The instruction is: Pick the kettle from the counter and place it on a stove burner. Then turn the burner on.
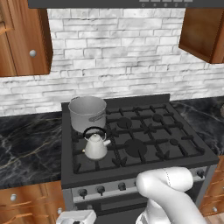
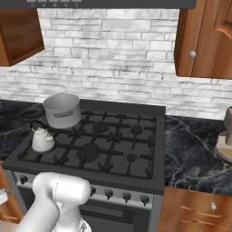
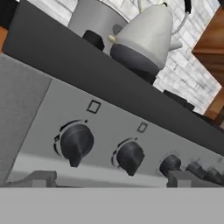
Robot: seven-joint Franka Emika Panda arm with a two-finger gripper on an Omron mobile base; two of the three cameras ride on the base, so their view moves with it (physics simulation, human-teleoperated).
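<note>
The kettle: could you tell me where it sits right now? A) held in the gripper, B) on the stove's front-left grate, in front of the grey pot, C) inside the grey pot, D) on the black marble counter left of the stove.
B: the kettle stands on the front-left grate of the stove, just in front of the grey pot.

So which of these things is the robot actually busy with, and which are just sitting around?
Part of the job:
- kettle, already on the stove's front left burner
- stove knobs
- open claw, near the knobs

Just there:
- pot behind the kettle
- black counter
- wooden cupboards
</note>
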